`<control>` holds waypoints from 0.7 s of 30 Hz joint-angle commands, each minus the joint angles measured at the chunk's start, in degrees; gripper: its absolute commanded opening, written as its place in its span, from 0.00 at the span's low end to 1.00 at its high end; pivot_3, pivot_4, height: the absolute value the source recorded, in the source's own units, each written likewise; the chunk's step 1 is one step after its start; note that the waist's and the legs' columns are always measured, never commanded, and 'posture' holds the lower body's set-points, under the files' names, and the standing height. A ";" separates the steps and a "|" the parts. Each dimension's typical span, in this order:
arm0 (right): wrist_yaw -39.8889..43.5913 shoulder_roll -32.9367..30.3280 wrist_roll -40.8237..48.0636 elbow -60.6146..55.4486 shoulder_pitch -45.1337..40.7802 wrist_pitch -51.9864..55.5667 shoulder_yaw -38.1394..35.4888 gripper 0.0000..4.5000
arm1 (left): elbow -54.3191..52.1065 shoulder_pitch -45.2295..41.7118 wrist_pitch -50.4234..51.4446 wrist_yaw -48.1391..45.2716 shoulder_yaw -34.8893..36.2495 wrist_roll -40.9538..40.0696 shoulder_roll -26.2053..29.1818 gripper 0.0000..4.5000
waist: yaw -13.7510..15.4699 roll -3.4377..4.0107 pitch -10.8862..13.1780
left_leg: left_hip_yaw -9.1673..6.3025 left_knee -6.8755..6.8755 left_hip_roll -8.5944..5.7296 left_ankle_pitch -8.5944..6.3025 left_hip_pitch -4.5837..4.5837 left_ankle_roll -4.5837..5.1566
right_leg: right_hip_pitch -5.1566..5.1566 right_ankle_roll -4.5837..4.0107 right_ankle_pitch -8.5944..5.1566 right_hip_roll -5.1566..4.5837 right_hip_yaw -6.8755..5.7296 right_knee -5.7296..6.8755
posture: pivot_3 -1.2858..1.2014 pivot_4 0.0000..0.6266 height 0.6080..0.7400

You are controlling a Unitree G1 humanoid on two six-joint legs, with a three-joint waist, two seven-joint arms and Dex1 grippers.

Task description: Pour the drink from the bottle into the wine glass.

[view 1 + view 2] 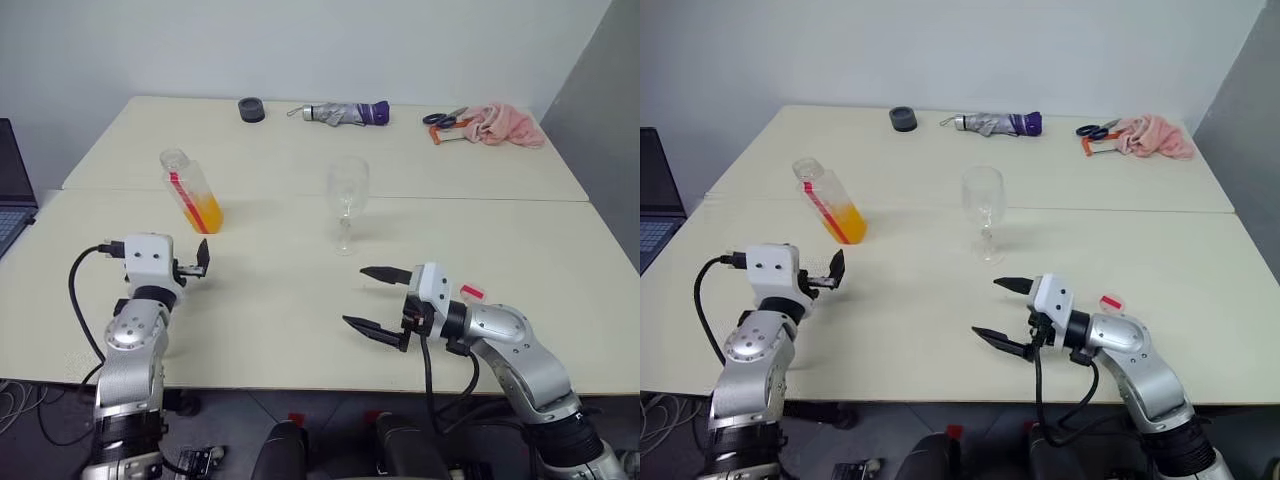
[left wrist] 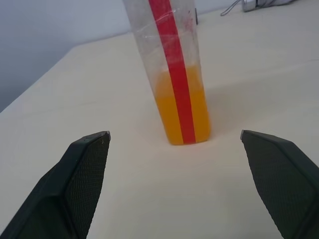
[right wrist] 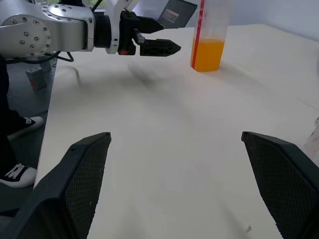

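Bottle [image 1: 189, 189] upright on desk [image 1: 300, 300], left of glass [image 1: 347, 203], cap apparently off, drink [image 1: 205, 214] low. Likely light, thin-walled, squashy: grip mid-body gently. Glass fragile, top-heavy. Left gripper [image 1: 201, 258] near bottle, jaws spread, empty. Right gripper [image 1: 375, 300] likewise spread, empty.

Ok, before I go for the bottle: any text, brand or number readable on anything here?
None readable.
bottle: its red label stripe carries no legible print.
right gripper: a small red-striped lid lies on the table beside the arm, too small to read.
laptop at the table's left edge: nothing legible.
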 commanded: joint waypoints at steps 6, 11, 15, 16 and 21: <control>-2.12 0.39 -0.12 -1.80 -1.28 0.19 -0.33 0.99 | 8.45 -7.61 -1.65 -1.40 0.95 -0.39 3.20 1.00 | -0.01 -0.01 0.00 | -0.01 0.00 0.00 0.00 -0.01 0.00 | 0.00 0.00 0.00 0.00 -0.03 0.00 | 0.52 0.24 1.00; -2.65 0.51 -0.53 -2.06 -1.74 0.29 0.46 0.99 | 13.35 -11.75 -3.02 -5.02 -0.20 -1.08 4.47 1.00 | 0.02 -0.01 0.00 | -0.04 0.00 0.00 0.01 -0.02 -0.01 | 0.00 0.00 0.00 0.00 -0.06 0.01 | 0.52 0.24 1.00; -2.91 0.71 -0.65 -1.90 -2.23 0.38 0.60 0.99 | 16.25 -14.00 -3.68 -6.56 -0.33 -1.40 4.86 1.00 | 0.01 -0.01 0.00 | -0.04 0.00 0.01 0.01 -0.02 -0.01 | 0.00 -0.01 0.01 -0.01 -0.07 0.01 | 0.52 0.24 1.00; -2.98 0.74 -0.70 -1.86 -2.38 0.40 0.65 0.99 | 16.99 -14.71 -3.71 -6.99 -0.14 -1.78 4.86 1.00 | 0.01 -0.01 0.00 | -0.04 0.00 0.01 0.01 -0.02 -0.01 | 0.00 -0.01 0.01 -0.01 -0.06 0.01 | 0.52 0.24 1.00; -3.33 0.91 -0.85 -1.76 -3.12 0.35 1.02 0.99 | 20.83 -18.13 -4.39 -9.24 0.57 -3.58 4.95 1.00 | 0.02 -0.01 0.00 | -0.07 0.02 0.00 0.01 -0.04 -0.01 | 0.00 -0.01 0.01 0.00 -0.10 0.02 | 0.52 0.24 1.00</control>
